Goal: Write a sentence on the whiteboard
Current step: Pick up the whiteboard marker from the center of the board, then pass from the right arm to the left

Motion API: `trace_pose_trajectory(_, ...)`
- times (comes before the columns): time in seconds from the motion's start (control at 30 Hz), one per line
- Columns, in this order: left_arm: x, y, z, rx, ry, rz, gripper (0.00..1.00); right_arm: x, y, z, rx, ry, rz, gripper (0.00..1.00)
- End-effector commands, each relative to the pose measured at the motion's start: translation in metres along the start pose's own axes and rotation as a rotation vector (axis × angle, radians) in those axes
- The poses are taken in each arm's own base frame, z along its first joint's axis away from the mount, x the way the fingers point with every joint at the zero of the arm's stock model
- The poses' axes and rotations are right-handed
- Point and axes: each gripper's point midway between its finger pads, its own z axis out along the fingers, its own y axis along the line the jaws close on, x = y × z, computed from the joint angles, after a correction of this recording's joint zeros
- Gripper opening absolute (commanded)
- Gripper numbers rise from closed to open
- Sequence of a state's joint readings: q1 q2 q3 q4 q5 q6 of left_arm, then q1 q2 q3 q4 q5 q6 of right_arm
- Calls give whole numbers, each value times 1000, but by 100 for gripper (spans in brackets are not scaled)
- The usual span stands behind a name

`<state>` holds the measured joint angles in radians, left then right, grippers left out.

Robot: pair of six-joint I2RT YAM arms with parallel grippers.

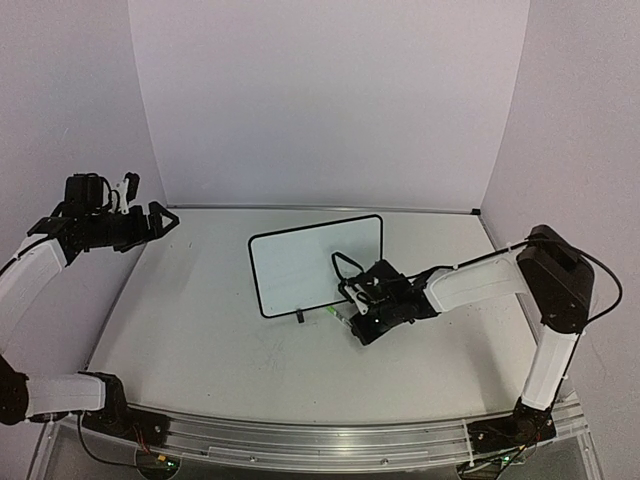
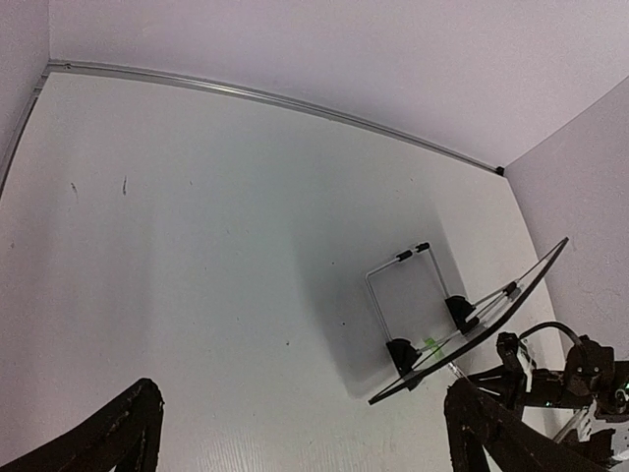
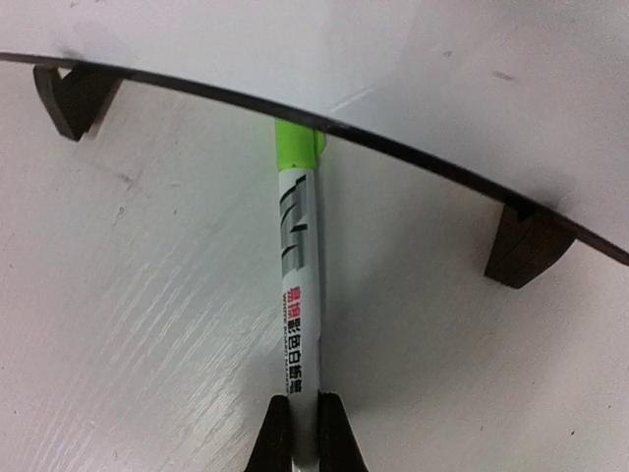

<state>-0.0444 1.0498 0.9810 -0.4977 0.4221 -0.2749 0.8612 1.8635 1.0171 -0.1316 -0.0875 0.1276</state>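
Note:
The whiteboard [image 1: 315,265] stands tilted on its two black feet [image 3: 74,98] mid-table, its face plain white; the sentence is not in view. My right gripper [image 1: 362,318] is low at the board's near right corner, shut on a white marker [image 3: 300,295] that lies on the table. The marker's green cap [image 3: 298,147] reaches under the board's lower edge [image 3: 413,147]. In the right wrist view the right gripper [image 3: 303,433] pinches the barrel's rear end. My left gripper [image 1: 165,220] is raised at the far left, open and holding nothing. In its own view, the left gripper [image 2: 300,442] faces the board's back [image 2: 472,324].
A wire stand [image 2: 393,270] props the board from behind. White walls close the table at the back and both sides, with a metal strip [image 1: 320,208] along the far edge. A metal rail [image 1: 320,440] runs along the near edge between the arm bases.

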Motion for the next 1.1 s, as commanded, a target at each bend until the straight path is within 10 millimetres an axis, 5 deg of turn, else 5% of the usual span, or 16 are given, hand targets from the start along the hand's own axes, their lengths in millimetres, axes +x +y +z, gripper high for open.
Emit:
trace_pose_trajectory(0.0,9,-21,-8,64,9,-24,99,-1,22,-45,-54,-33,-19,0)
trace_pose_trajectory(0.3,7,-55,-25,171,16,-6,99,-6,61,-108,-121,-98,-55,0)
trace_pose_trajectory(0.6,7,-106,-40,357,41,10,95,-54,116,-183,-250,-291,-139,0)
trace_pose_trajectory(0.93,57,-202,-29,594,229,133,94,-107,151,-214,-271,-415,-274,0)
trace_pose_trajectory(1.07,67,-222,-27,669,269,131,94,-114,159,-217,-280,-426,-310,0)
